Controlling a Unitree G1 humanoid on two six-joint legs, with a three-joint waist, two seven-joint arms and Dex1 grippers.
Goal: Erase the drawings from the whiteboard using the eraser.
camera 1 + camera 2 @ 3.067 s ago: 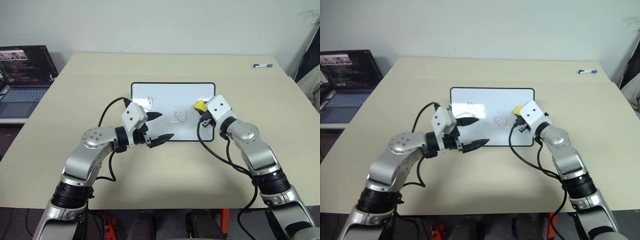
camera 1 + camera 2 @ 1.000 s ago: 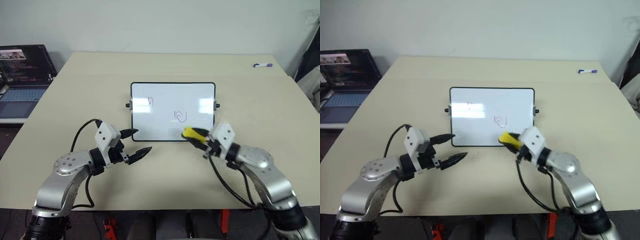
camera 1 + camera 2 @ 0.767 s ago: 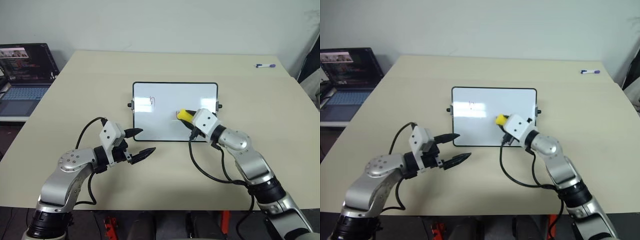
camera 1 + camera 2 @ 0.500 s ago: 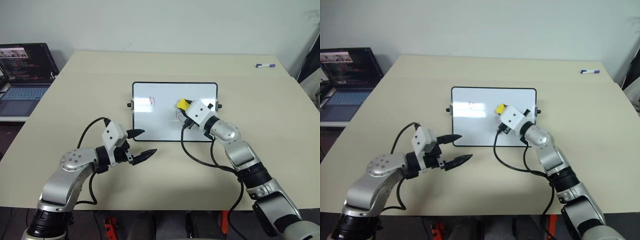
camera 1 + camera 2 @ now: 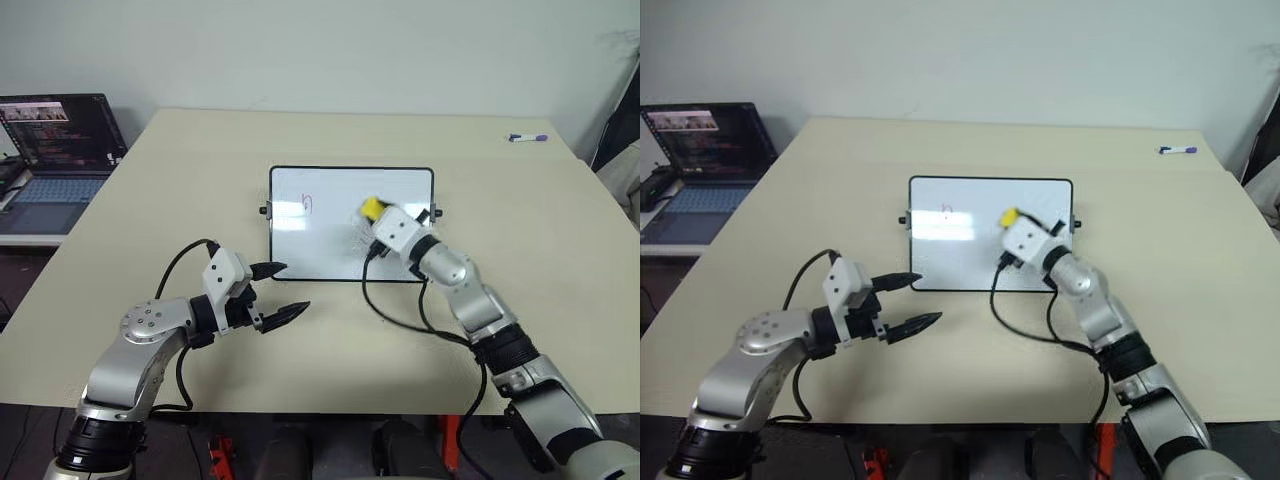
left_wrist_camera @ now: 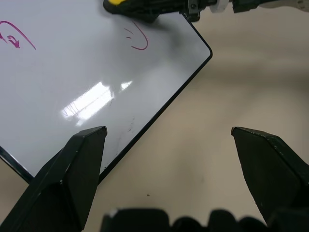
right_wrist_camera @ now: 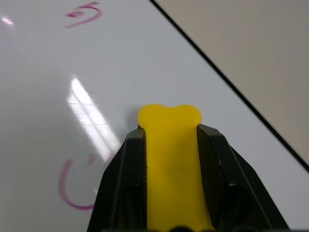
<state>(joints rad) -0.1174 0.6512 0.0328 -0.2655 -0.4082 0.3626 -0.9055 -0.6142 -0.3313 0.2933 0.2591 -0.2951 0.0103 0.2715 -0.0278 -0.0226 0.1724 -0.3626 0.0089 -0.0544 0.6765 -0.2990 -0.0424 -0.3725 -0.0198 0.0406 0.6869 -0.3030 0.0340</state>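
Left eye view: we see the whiteboard (image 5: 330,190) lying flat on the beige table (image 5: 150,220), a little above the centre of the frame. Our right gripper (image 5: 372,210) reaches over the board's right half, its fingers pinching the yellow eraser (image 5: 371,207); the right wrist view confirms both black fingers (image 7: 124,164) pressed against the eraser's sides over the glossy surface. One of the drawings (image 5: 307,203) sits in pink on the board's left half; in the right wrist view another curved mark (image 7: 72,191) lies just beside the eraser, and a further one (image 7: 83,14) near the upper left of that frame. Our left gripper (image 5: 283,293) hovers at lower left of the board, just off its near corner, fingers spread wide with nothing between them. A laptop (image 5: 50,150) stands open at the far left edge, and a purple-capped marker (image 5: 526,138) rests at the upper right of the table, well apart from the board.
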